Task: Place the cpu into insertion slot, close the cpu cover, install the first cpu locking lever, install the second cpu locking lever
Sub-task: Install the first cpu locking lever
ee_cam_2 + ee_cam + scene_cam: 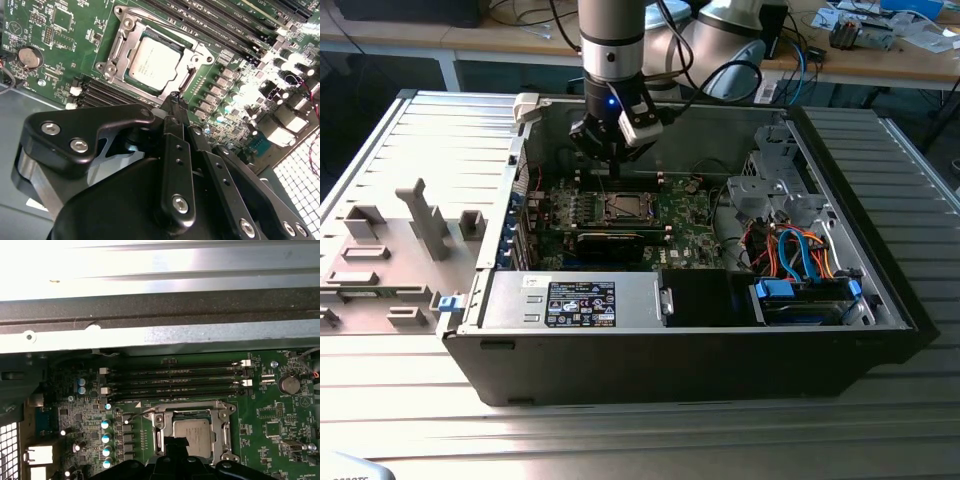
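Note:
The cpu (152,62) lies flat in the insertion slot (623,208) on the green board, its silvery top showing in both wrist views (192,432). The cpu cover (122,42) is a silver frame lying down around the chip (220,432). A thin lever rod (134,416) sticks out beside the socket's corner. My gripper (175,98) hangs just above the socket's edge, inside the computer case (610,160). Its black fingers are shut together and hold nothing. The fingertips (175,442) cover part of the chip's near edge.
Long memory slots (175,382) run beside the socket, with a coin battery (30,56) on the board. In the exterior view, a black card (610,243), a labelled power supply box (580,300) and a drive bay with blue and orange cables (800,260) fill the case. Case walls surround everything.

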